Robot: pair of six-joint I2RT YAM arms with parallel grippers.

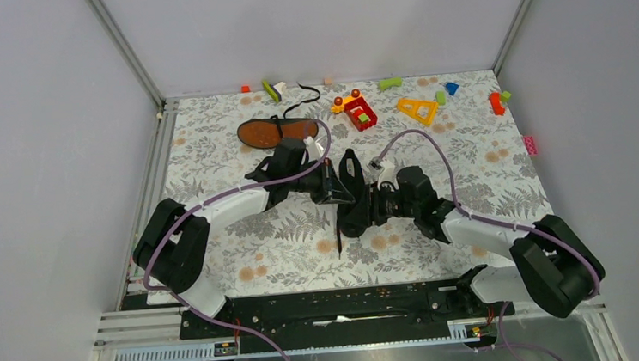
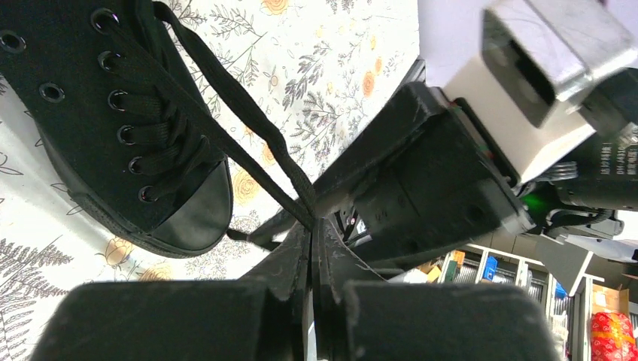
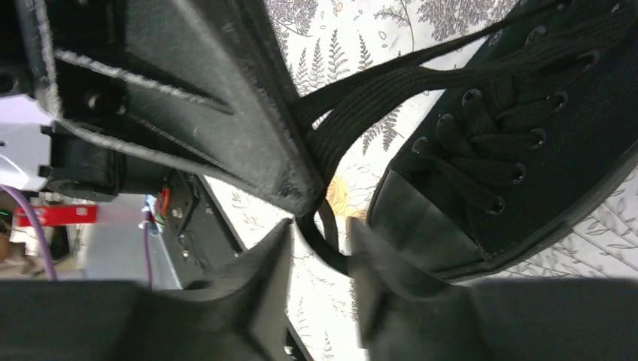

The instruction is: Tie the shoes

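The left gripper (image 2: 312,229) is seen clamped shut on the black lace (image 2: 248,128). The lace is drawn taut from the eyelets of the black sneaker (image 2: 113,143), which stands just beyond its fingertips and off to one side. The strand is judged to be held lifted so that it can be reached. The right gripper (image 3: 320,226) is set almost tip to tip against the left one. Its fingers (image 3: 278,256) are apart, with a lace strand running between them but not pinched, presumably for a handover or a crossing. The sneaker's toe cap sits just beside those fingers. The second sneaker (image 1: 278,132) lies sole up, well beyond both grippers and untouched.
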